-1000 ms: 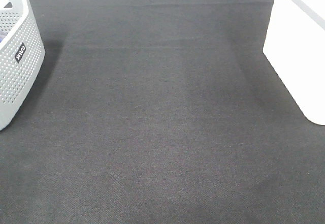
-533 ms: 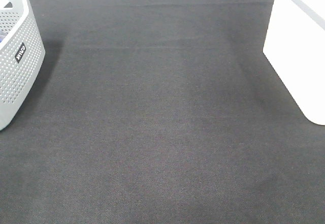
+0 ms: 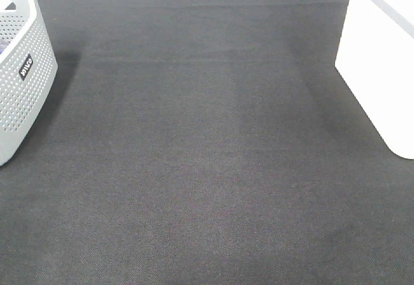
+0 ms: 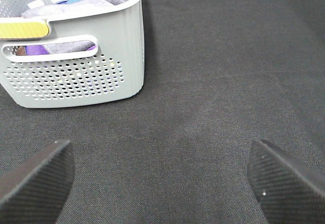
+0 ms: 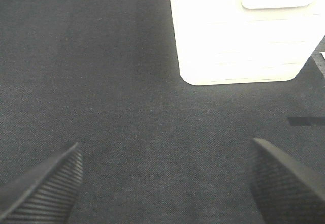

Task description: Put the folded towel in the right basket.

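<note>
The folded towel is not in any view. The right basket (image 3: 381,59), white with smooth pale sides and a grey rim, stands at the right edge of the high view; it also shows in the right wrist view (image 5: 244,36). My left gripper (image 4: 162,183) is open and empty above the dark mat, short of the grey basket. My right gripper (image 5: 165,183) is open and empty above the mat, short of the white basket. Neither arm shows in the high view.
A grey dot-perforated basket (image 3: 22,78) with a black label stands at the left edge; in the left wrist view (image 4: 76,76) it holds purple, blue and grey cloths. A dark mat (image 3: 207,156) covers the table.
</note>
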You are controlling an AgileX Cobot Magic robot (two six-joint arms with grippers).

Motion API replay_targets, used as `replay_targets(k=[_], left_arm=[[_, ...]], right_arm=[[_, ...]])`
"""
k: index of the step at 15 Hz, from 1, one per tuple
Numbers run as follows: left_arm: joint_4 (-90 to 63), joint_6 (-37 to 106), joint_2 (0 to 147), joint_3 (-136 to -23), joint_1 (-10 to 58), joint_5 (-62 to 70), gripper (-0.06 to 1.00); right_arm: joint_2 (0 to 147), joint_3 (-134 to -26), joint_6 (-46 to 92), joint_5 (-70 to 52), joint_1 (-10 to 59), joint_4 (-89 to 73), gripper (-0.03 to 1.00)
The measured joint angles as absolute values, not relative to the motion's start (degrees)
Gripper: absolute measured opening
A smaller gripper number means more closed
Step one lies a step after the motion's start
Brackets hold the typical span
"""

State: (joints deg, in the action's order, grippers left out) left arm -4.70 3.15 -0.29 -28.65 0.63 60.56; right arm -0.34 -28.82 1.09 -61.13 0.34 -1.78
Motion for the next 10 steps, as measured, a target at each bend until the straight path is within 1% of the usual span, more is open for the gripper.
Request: replay_targets(k=[10], left_arm=[[-4.7, 3.2, -0.3, -28.6, 0.6, 60.6, 0.88]], right_arm=[[-0.3, -28.8, 1.1, -61.1, 0.3, -1.8, 0.82]])
